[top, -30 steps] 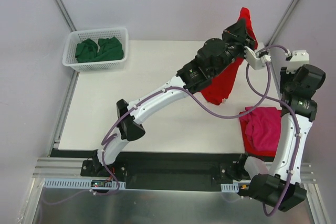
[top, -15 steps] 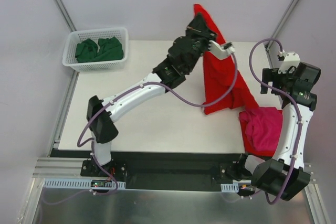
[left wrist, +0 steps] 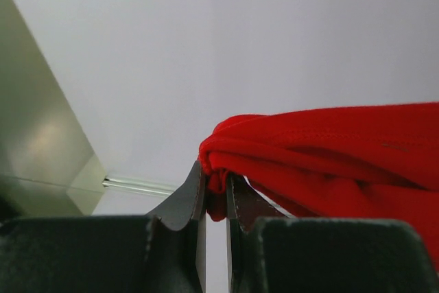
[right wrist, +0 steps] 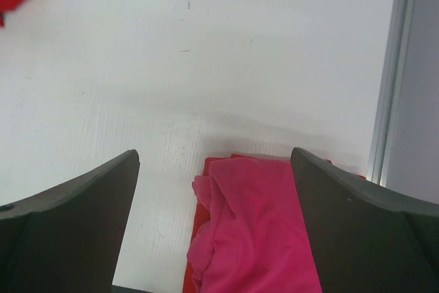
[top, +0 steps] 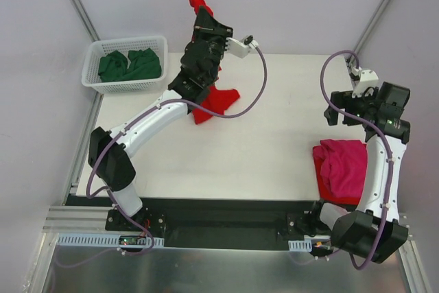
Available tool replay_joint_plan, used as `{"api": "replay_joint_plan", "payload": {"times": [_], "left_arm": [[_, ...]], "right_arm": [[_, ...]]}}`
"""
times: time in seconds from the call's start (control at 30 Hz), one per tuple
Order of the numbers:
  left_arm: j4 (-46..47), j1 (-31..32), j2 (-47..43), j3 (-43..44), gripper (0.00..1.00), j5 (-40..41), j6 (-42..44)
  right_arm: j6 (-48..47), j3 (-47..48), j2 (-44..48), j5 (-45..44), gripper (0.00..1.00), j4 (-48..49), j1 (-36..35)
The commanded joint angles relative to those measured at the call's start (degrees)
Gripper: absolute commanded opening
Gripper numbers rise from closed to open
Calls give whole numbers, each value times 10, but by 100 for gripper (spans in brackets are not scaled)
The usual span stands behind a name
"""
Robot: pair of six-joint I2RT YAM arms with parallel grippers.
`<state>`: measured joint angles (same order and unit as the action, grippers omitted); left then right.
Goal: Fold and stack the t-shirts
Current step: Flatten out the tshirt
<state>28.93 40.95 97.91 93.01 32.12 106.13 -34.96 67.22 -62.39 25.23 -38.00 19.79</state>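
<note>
My left gripper (top: 200,12) is raised over the back of the table, shut on a bunched edge of the bright red t-shirt (top: 217,99). The shirt hangs down behind the arm and its lower end lies on the table. In the left wrist view the left gripper (left wrist: 215,178) pinches the red t-shirt (left wrist: 329,149) between its fingers. My right gripper (top: 332,109) hovers open and empty at the right. In the right wrist view the right gripper (right wrist: 214,156) is above the folded magenta-pink t-shirt (right wrist: 254,231), which lies on a red cloth (right wrist: 197,221) by the right edge (top: 341,168).
A white lattice basket (top: 92,81) at the back left corner holds dark green t-shirts (top: 130,65). A metal rail (right wrist: 389,66) runs along the table's right edge. Grey walls enclose the back and sides.
The right gripper opened, let go of the red t-shirt and moved a little to the left. The left arm swung left with the shirt, whose lower end now rests left of centre.
</note>
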Motion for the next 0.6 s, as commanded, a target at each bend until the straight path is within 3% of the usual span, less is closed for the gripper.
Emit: {"api": "replay_joint_plan", "payload": {"times": [0.0,0.1,0.23,0.37,0.47,0.57], "left_arm": [[112,28,-34,71,0,-14,59],[106,61,-40,92,0,-28,64],[25,133,-45,83,0,-43,-76],[101,157,-2,46,0,-94,-68],[123,174,53,101,0,-137,-47],[94,185,120,235,0,-161,-38]], "right_arm": [[9,14,2,23,96,-6,-12],[9,9,0,18,96,-2,-14],[9,-5,-4,-4,96,17,-14],[13,-47,24,-62,96,54,-14],[-1,-94,69,-92,96,80,-14],[-16,-125,109,-122,96,93,-14]]}}
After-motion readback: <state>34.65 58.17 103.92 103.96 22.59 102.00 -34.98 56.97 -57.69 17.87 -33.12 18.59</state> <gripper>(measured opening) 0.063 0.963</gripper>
